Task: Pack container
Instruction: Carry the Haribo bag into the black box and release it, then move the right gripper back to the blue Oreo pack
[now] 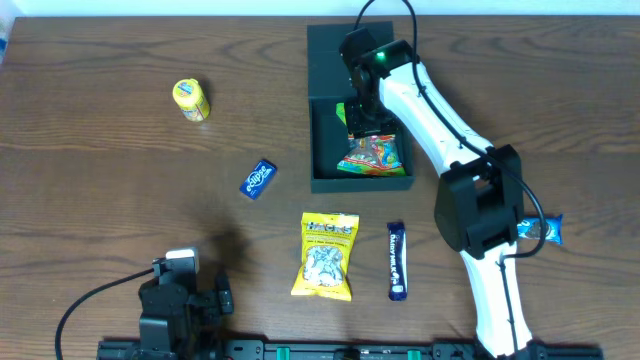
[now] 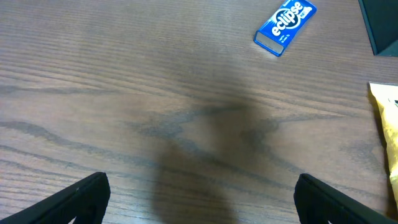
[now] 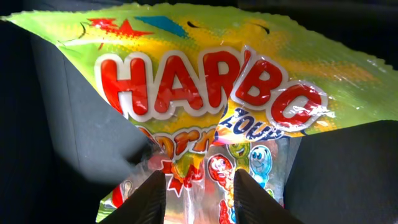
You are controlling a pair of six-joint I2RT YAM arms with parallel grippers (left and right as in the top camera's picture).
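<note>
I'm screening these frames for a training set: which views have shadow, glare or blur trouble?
Overhead: evenly lit and sharp, though the container is dark inside. Left wrist: a soft shadow smudges the table mid-frame; the blue gum pack is readable. Right wrist: the Haribo bag fills the frame, glare specks on its foil, darkness around it.
</note>
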